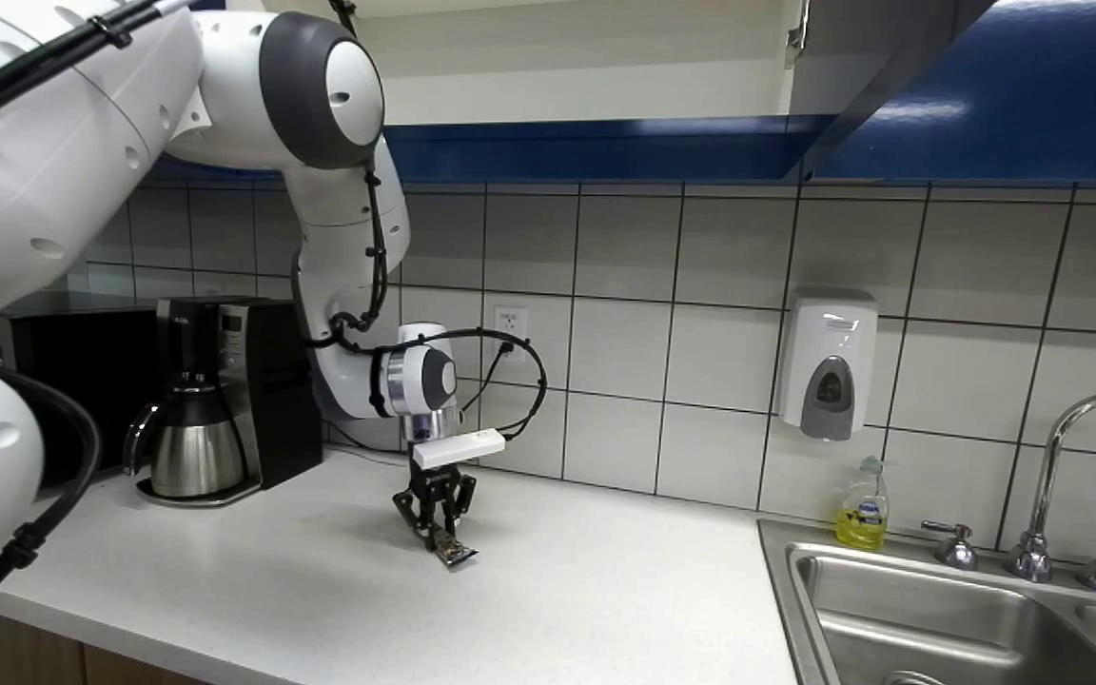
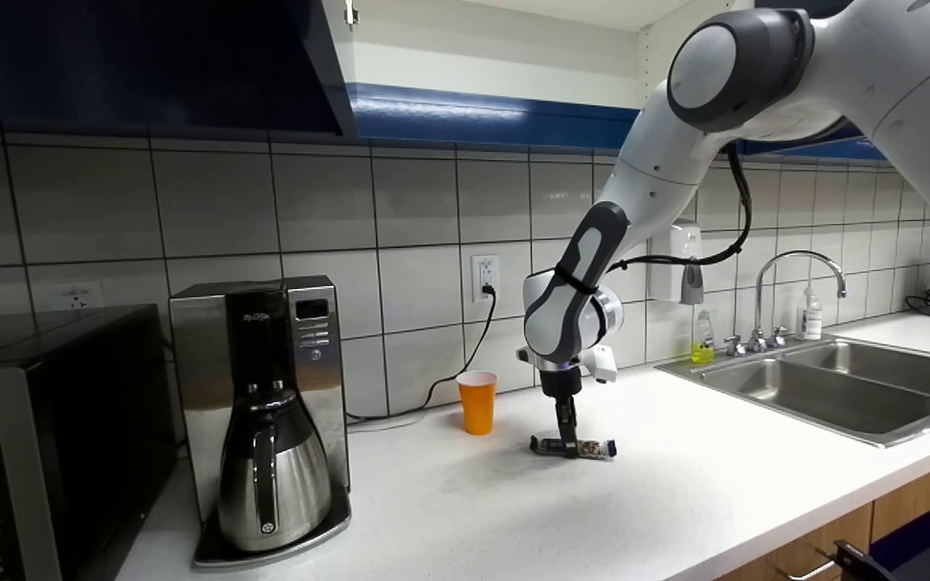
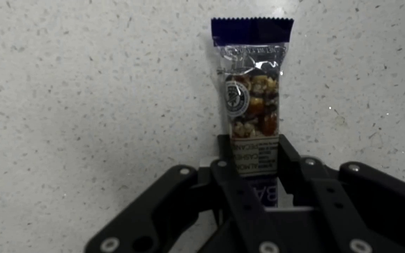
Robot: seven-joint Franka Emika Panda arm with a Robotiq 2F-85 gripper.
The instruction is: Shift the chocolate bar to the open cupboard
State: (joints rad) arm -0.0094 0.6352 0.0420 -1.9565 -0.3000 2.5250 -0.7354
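**Black gripper (image 3: 255, 154) clamped across the chocolate bar (image 3: 253, 102), open cupboard (image 1: 596, 90) overhead**

Both fingers (image 3: 289, 158) press on the bar's long sides, so the grip runs across its short width and the long axis passes straight between them. In the wrist view, a dark blue crimped end reaches out ahead of the fingertips, while the opposite end is hidden beneath the gripper's body. In an exterior view both ends show, jutting to either side, with the grip near the middle.

The bar lies roughly level at the white countertop (image 2: 465, 516); whether it touches the surface or hangs just clear of it cannot be told. An orange cup (image 2: 477, 403) stands apart from it, nearer the tiled wall (image 2: 416, 282).

Up and back is the direction that counts: the cupboard's pale interior sits high above the gripper, on the wall side, behind a dark blue lower edge (image 1: 605, 150).

As I judge it, the grasp is made and the carry remains. A straight lift should come first, then a reach toward the wall. With both ends protruding, the bar might swivel in the pinch or catch that edge, so keeping its long axis level seems wise.
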